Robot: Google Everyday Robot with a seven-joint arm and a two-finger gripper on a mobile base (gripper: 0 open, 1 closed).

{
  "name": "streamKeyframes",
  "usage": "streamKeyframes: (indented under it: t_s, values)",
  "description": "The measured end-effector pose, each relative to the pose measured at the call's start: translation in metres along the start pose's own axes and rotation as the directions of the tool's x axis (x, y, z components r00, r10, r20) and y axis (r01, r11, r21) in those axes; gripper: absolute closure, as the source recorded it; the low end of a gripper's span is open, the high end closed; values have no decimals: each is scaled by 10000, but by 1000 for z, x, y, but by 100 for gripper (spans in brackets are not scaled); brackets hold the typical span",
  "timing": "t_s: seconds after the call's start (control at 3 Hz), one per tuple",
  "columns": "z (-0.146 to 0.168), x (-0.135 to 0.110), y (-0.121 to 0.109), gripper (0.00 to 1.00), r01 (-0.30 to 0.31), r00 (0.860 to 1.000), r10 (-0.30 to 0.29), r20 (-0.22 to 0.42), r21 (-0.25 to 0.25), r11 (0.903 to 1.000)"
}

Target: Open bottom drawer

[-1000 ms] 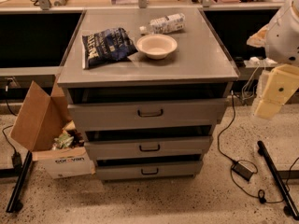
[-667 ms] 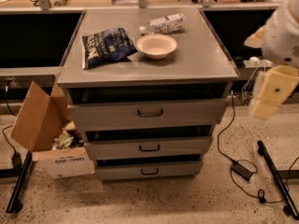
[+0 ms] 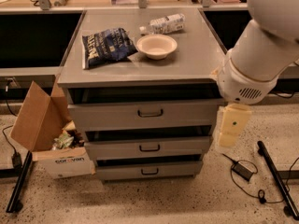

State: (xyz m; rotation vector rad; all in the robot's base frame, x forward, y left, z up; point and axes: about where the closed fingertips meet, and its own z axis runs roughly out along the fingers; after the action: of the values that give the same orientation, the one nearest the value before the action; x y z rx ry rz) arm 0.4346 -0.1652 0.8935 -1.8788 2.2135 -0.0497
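Note:
The bottom drawer (image 3: 149, 170) is the slimmest grey front at the foot of the grey cabinet (image 3: 93, 73), with a small dark bar handle (image 3: 149, 171) at its centre. It looks closed, like the middle drawer (image 3: 148, 148) and the top drawer (image 3: 145, 114) above it. My white arm (image 3: 261, 55) comes in from the upper right. My gripper (image 3: 232, 125) is a cream-coloured piece hanging just off the cabinet's right side, level with the top and middle drawers. It is above and right of the bottom drawer's handle and touches nothing.
On the cabinet top lie a dark chip bag (image 3: 106, 45), a cream bowl (image 3: 156, 45) and a plastic bottle (image 3: 164, 24). An open cardboard box (image 3: 46, 134) stands at the left. A power adapter (image 3: 243, 171), cables and a black bar (image 3: 276, 180) lie on the floor at the right.
My arm has swung left and down, bringing the gripper from out at the right to just beside the cabinet's right edge. The drawers and the objects on top have not moved.

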Motion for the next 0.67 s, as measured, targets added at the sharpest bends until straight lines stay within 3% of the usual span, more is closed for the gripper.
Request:
streamKeyframes:
  t_s: [0.33,0.67]
  values:
    - [-2,-1,-1,0,3,10000,-3,15,38,10000]
    - [26,6,8,0,237,9996,-235,156,-93,9997]
